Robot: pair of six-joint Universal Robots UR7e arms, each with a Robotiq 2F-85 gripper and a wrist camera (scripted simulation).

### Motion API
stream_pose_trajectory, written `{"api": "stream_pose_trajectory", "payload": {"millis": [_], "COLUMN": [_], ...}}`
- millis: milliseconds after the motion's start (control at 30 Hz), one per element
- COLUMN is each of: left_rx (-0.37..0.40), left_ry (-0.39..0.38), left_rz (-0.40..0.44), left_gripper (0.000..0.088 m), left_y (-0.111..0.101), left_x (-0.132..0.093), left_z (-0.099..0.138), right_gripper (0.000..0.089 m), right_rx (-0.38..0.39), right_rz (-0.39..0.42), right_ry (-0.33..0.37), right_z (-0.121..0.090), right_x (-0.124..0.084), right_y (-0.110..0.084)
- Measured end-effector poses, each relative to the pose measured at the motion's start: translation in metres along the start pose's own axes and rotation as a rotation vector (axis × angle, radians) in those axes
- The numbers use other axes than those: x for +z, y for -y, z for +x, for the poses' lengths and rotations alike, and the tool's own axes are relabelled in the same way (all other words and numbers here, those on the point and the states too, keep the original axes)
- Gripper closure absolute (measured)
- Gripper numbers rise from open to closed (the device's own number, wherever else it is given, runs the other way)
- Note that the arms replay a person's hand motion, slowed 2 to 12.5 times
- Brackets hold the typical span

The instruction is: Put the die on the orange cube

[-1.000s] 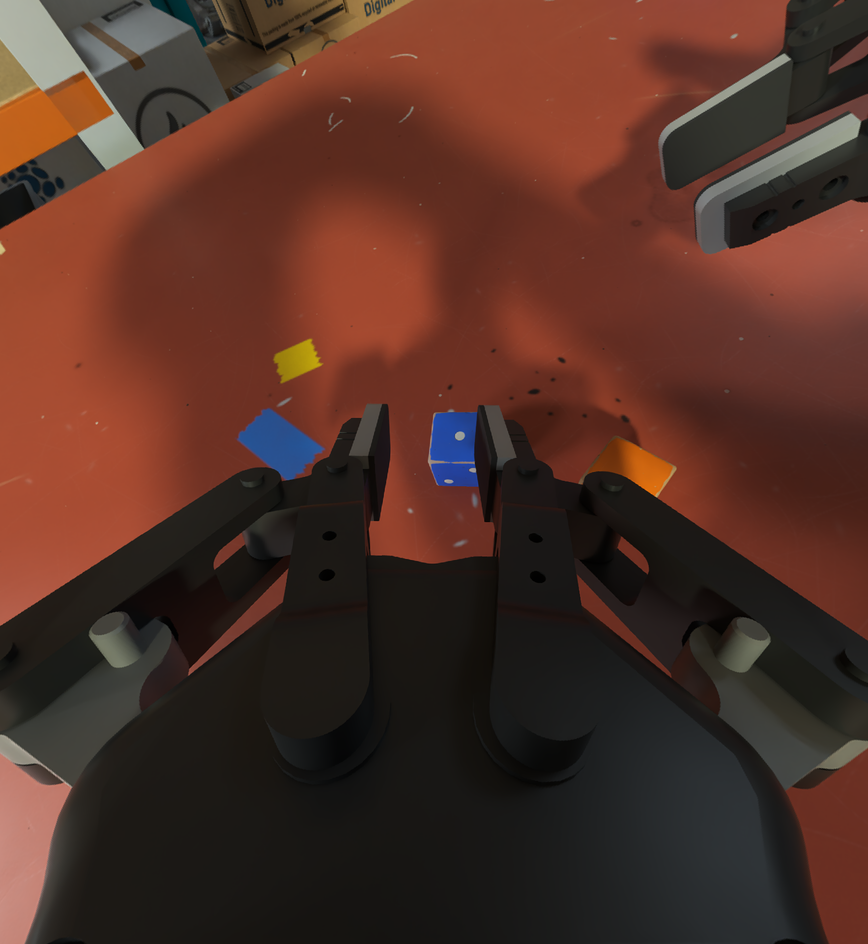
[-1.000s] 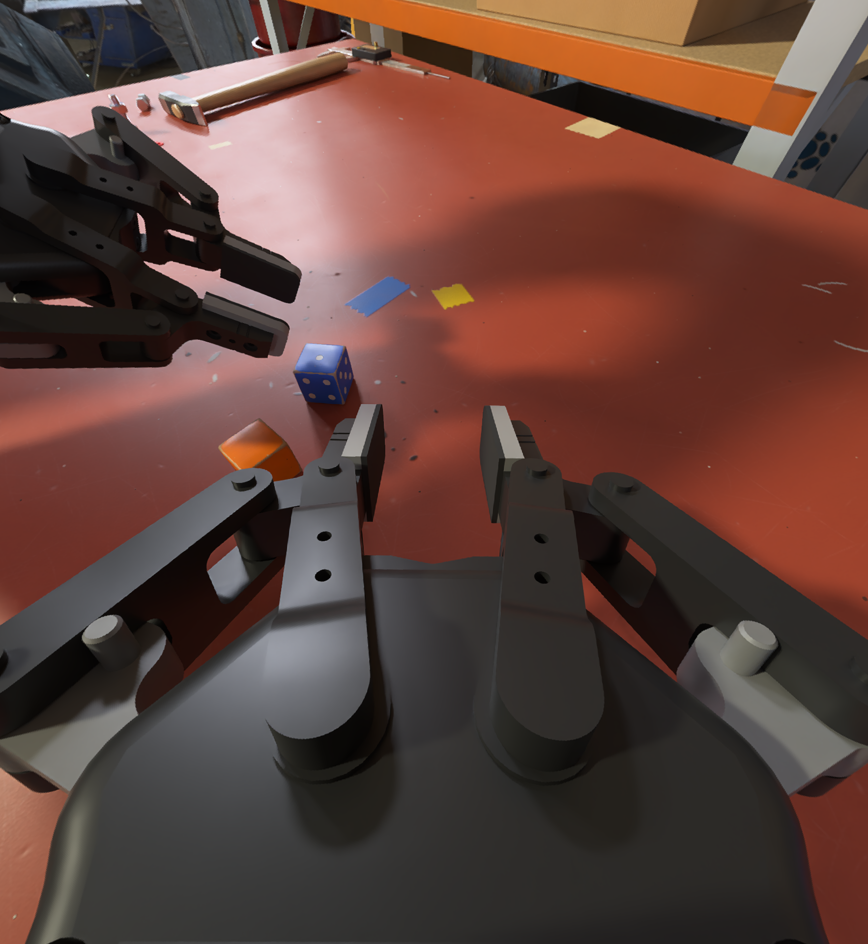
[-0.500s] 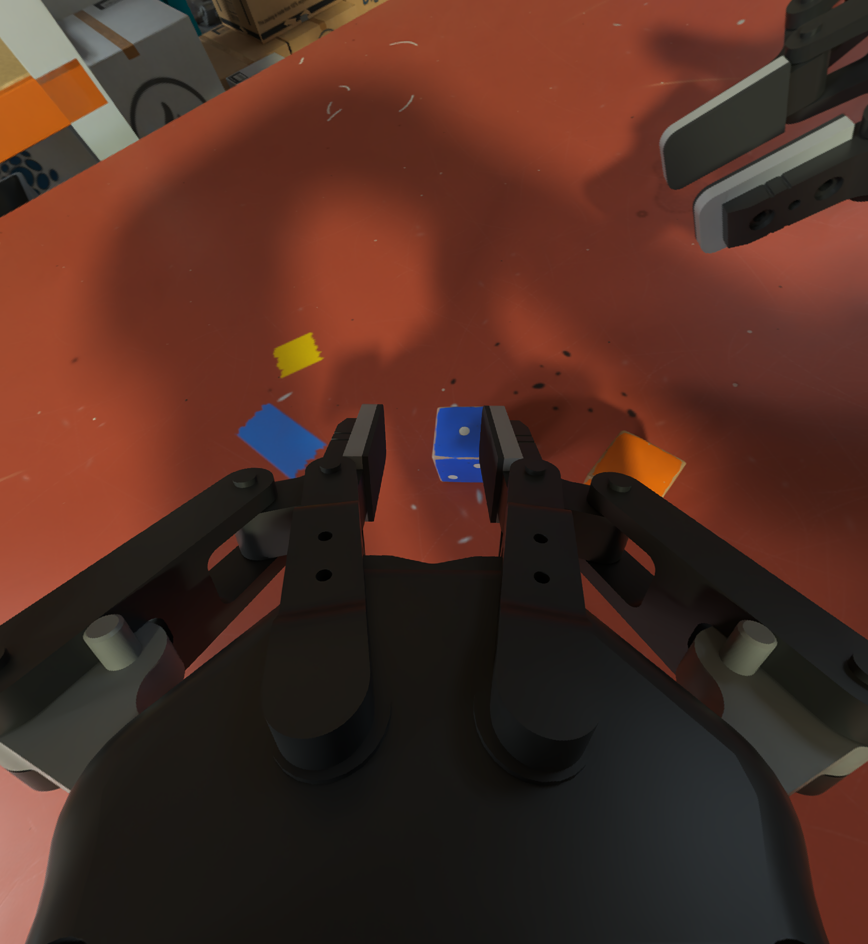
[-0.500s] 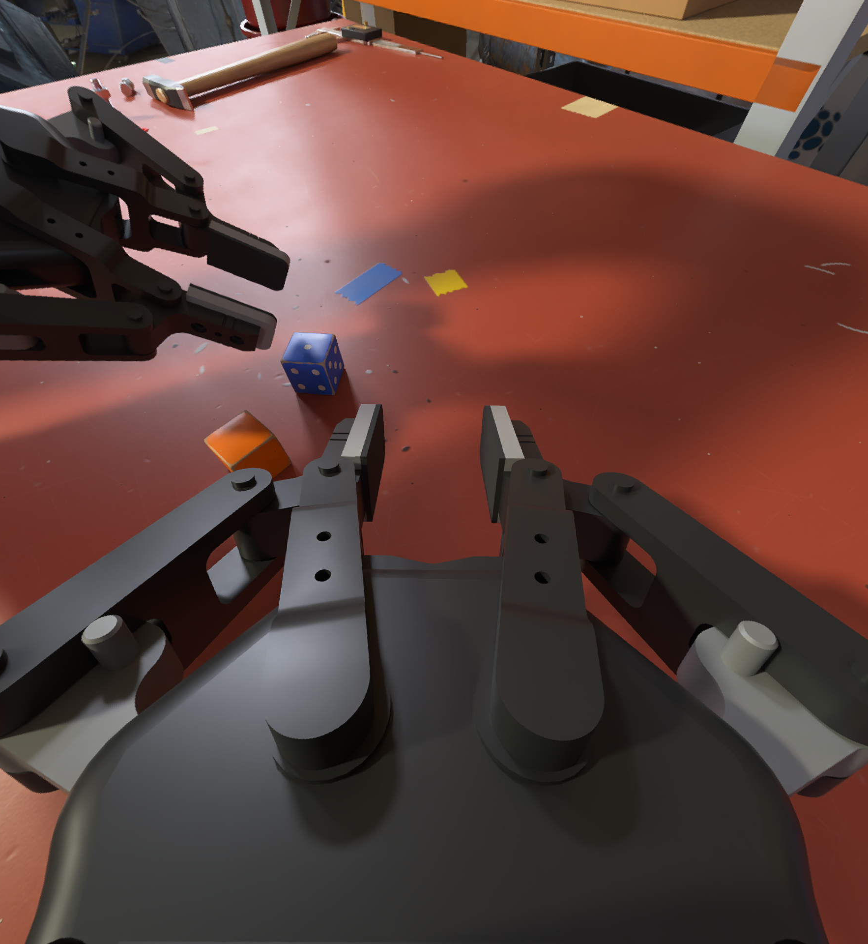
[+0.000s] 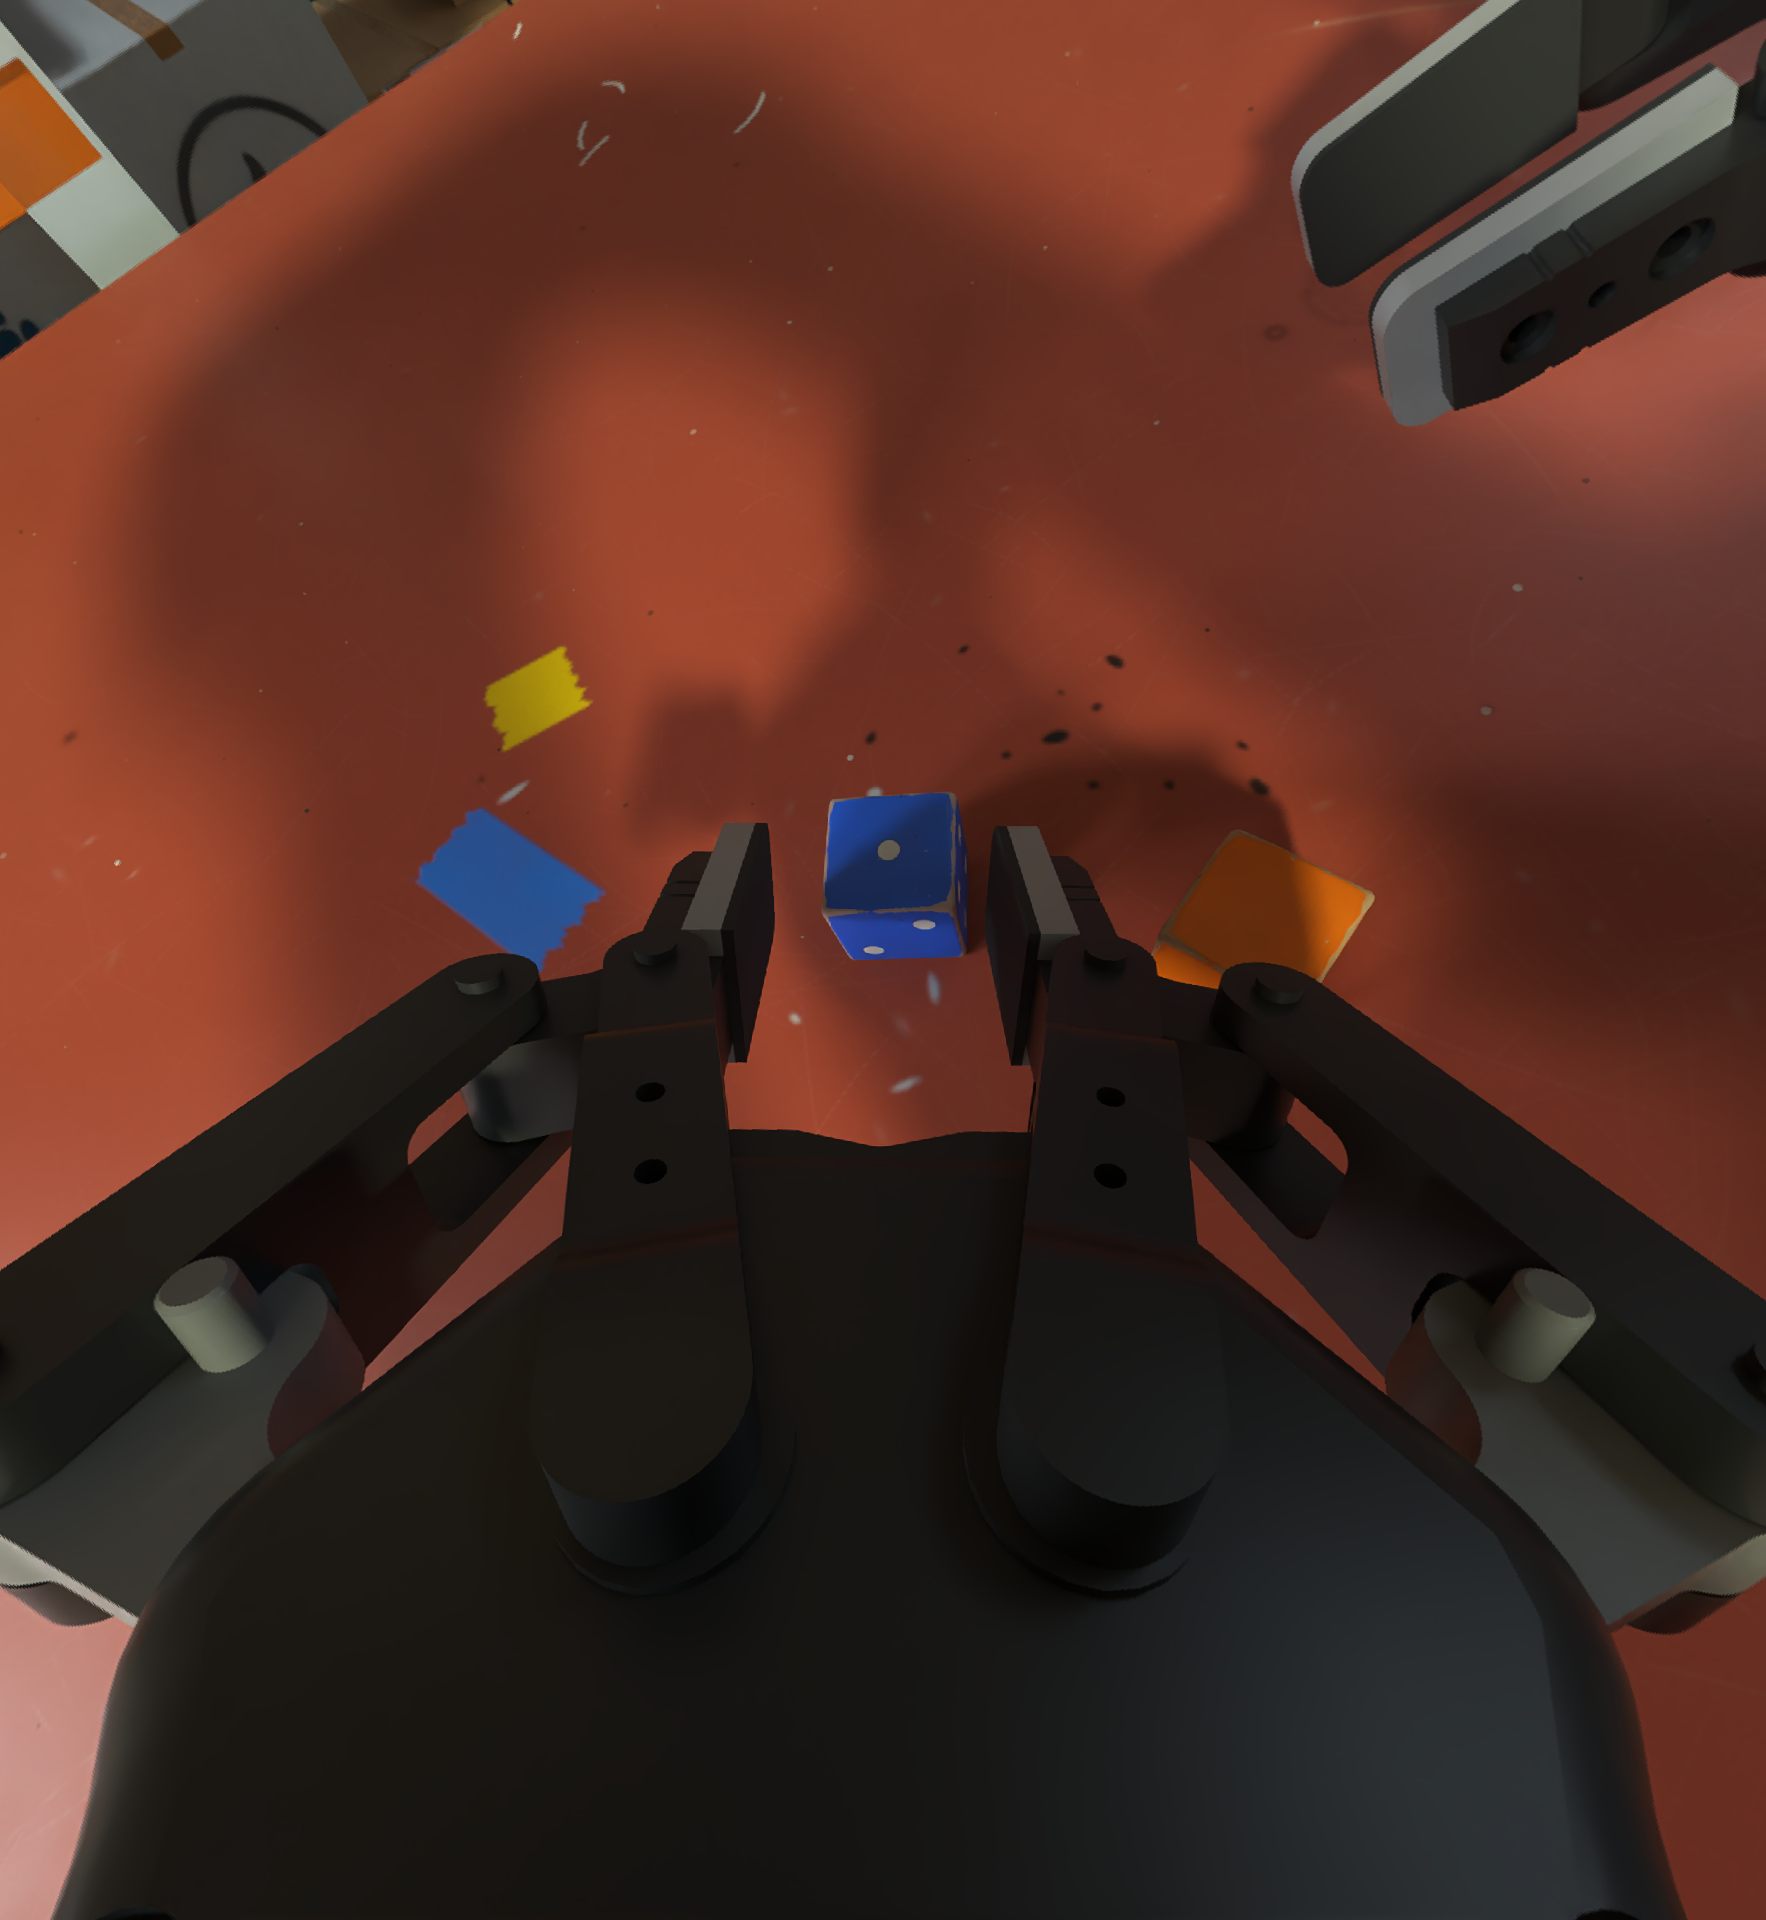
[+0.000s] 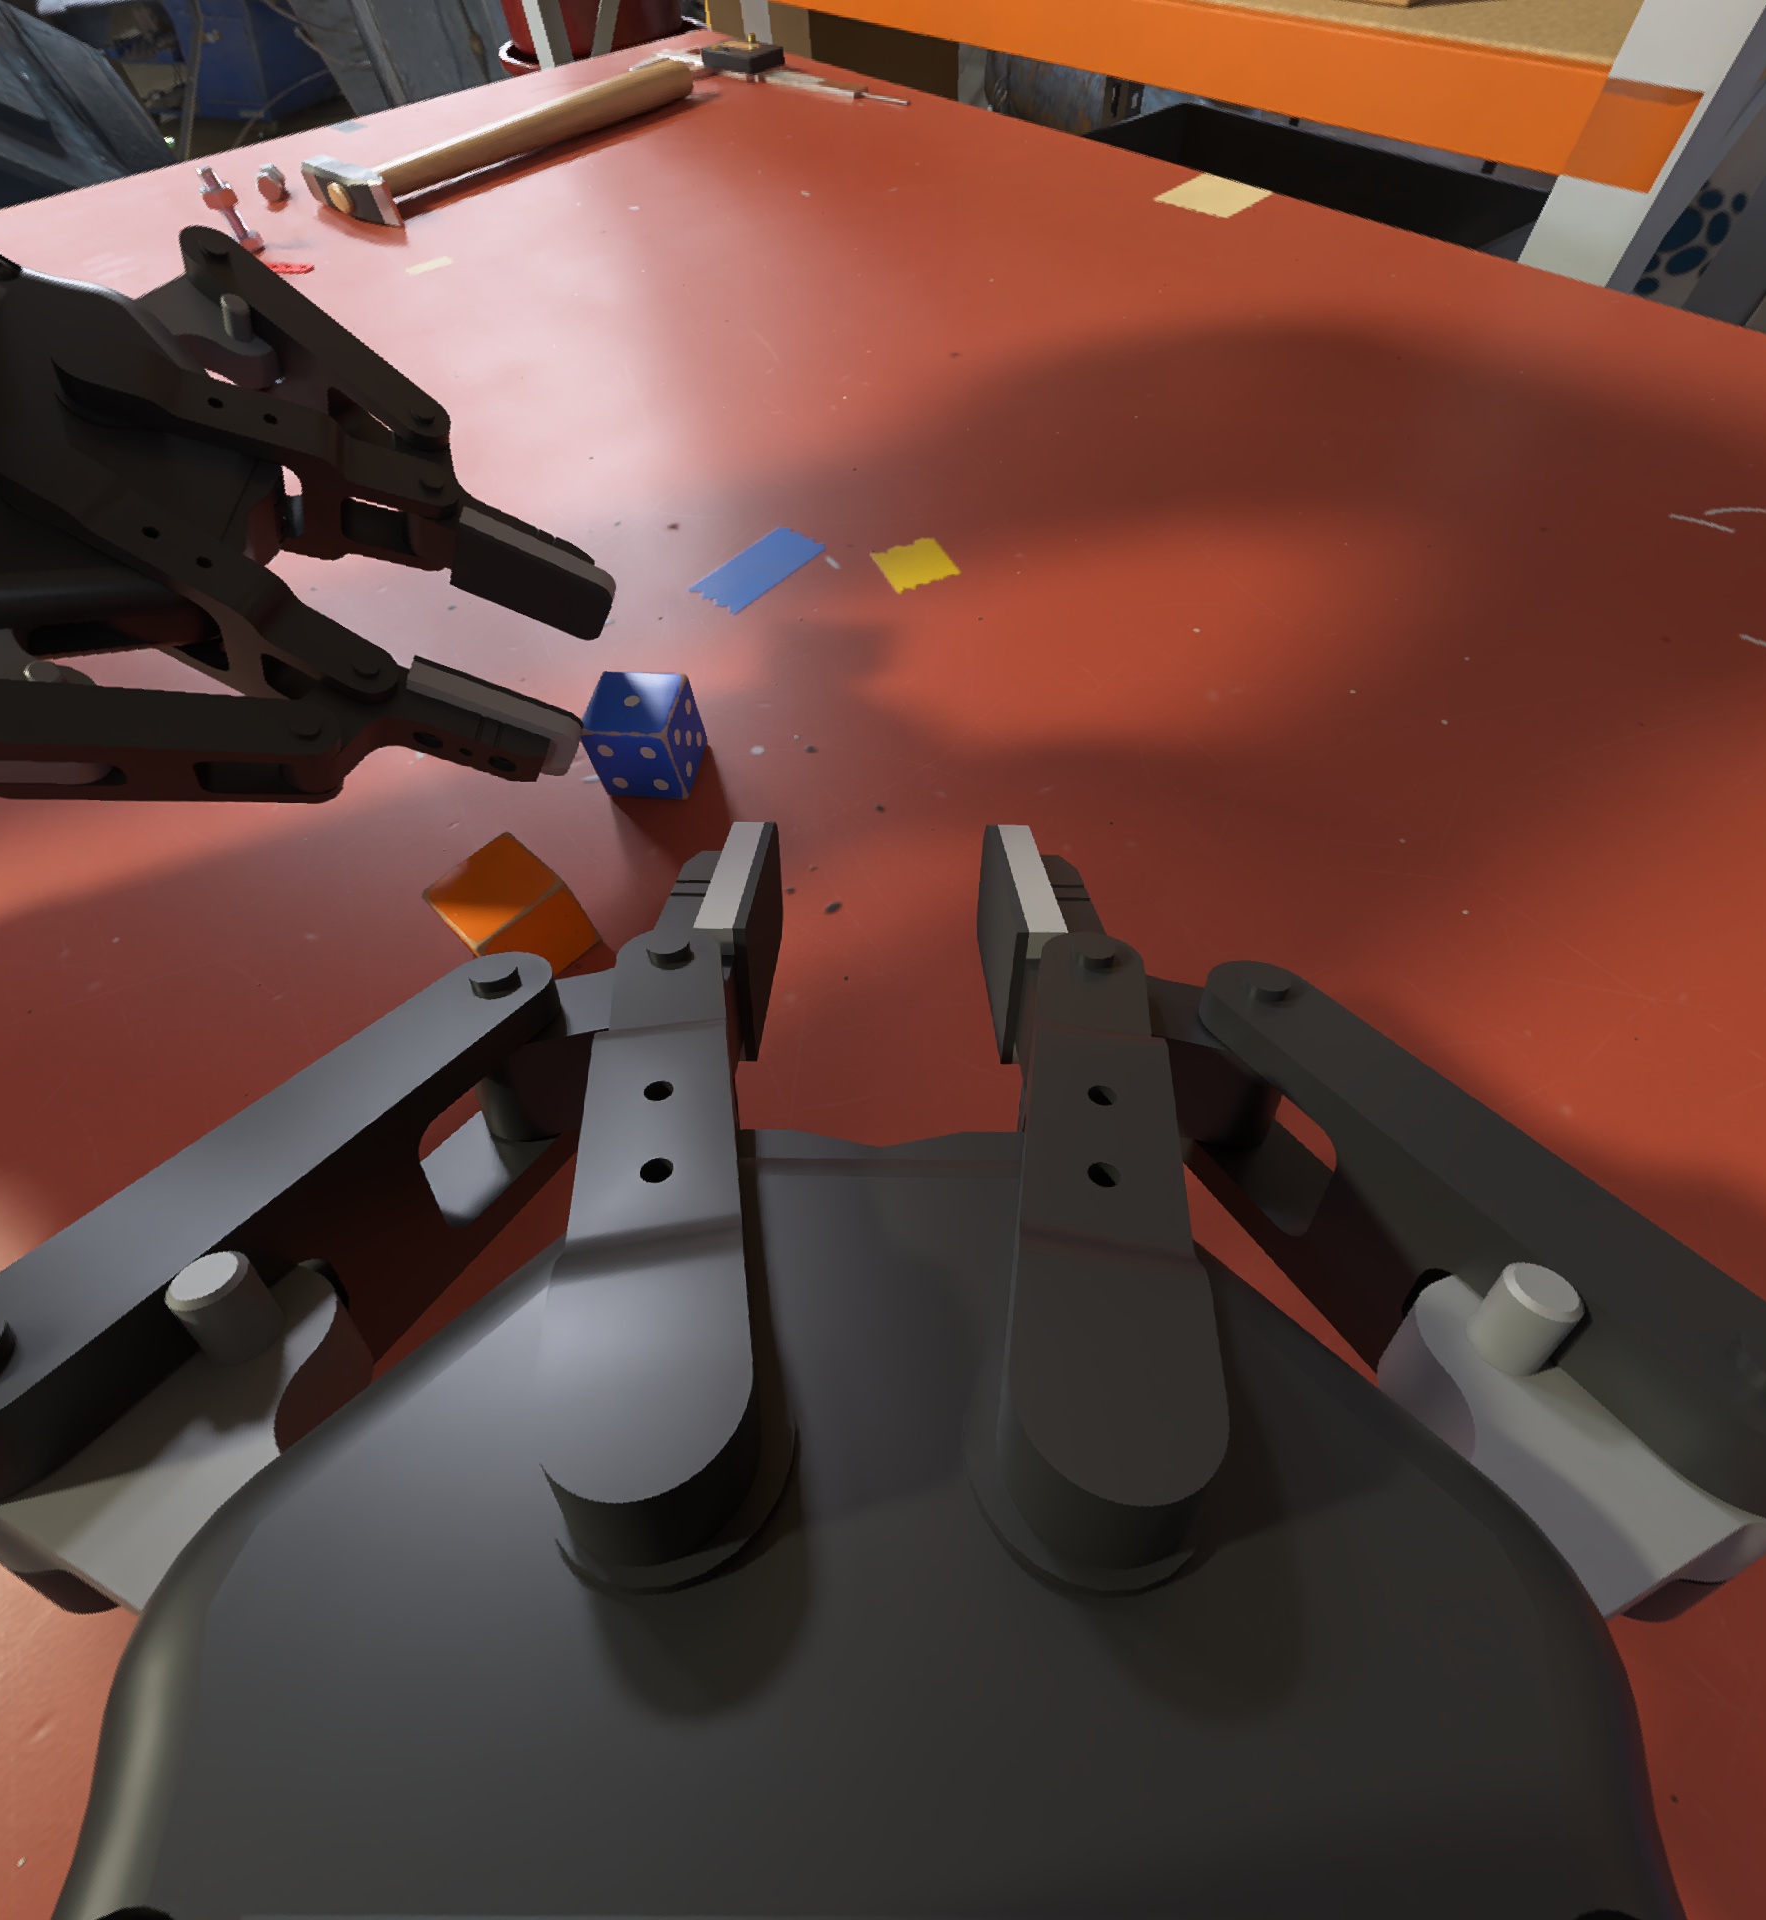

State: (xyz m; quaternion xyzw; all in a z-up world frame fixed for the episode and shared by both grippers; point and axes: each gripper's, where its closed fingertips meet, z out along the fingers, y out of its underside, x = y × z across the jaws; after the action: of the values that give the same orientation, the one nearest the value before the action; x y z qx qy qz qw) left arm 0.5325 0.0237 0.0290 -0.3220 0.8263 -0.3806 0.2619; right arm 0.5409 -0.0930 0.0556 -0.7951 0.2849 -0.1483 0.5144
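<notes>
A blue die (image 5: 894, 878) with pale dots sits on the red table; it also shows in the right wrist view (image 6: 647, 735). My left gripper (image 5: 879, 914) is open, its fingertips on either side of the die and just short of it, not touching. The orange cube (image 5: 1263, 906) rests on the table to the right of the left gripper, and shows in the right wrist view (image 6: 510, 906) near the die. My right gripper (image 6: 879, 914) is open and empty, above the table to the right of the die; it also shows in the left wrist view (image 5: 1502, 260).
A blue tape patch (image 5: 507, 885) and a yellow tape patch (image 5: 536, 696) lie flat on the table left of the die. A hammer (image 6: 505, 145) and bolts (image 6: 224, 197) lie at the table's far edge. Orange shelving (image 6: 1222, 73) stands beyond the table.
My left gripper has moved to the right and lower, so the die now lies centred between its fingertips. The right gripper has drawn back slightly. The die and cube have not moved.
</notes>
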Motion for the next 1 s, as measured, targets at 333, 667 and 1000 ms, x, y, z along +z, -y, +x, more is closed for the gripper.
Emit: {"api": "stream_pose_trajectory", "payload": {"millis": [333, 667, 1000], "left_rx": [0.008, -0.041, -0.057], "left_ry": [-0.015, -0.075, -0.097], "left_rz": [-0.072, -0.111, -0.084], "left_gripper": [0.0516, 0.0609, 0.0609], "left_y": [-0.008, -0.01, -0.007], "left_x": [0.008, 0.016, 0.014], "left_z": [0.002, 0.004, 0.005], "right_gripper": [0.0547, 0.0555, 0.0567], "right_rx": [-0.003, -0.009, -0.052], "right_rz": [-0.006, -0.017, -0.097], "right_ry": [0.02, 0.123, 0.181], "right_z": [-0.003, -0.023, -0.044], "right_x": [0.001, 0.0, 0.013], "right_y": [0.0, 0.002, -0.011]}}
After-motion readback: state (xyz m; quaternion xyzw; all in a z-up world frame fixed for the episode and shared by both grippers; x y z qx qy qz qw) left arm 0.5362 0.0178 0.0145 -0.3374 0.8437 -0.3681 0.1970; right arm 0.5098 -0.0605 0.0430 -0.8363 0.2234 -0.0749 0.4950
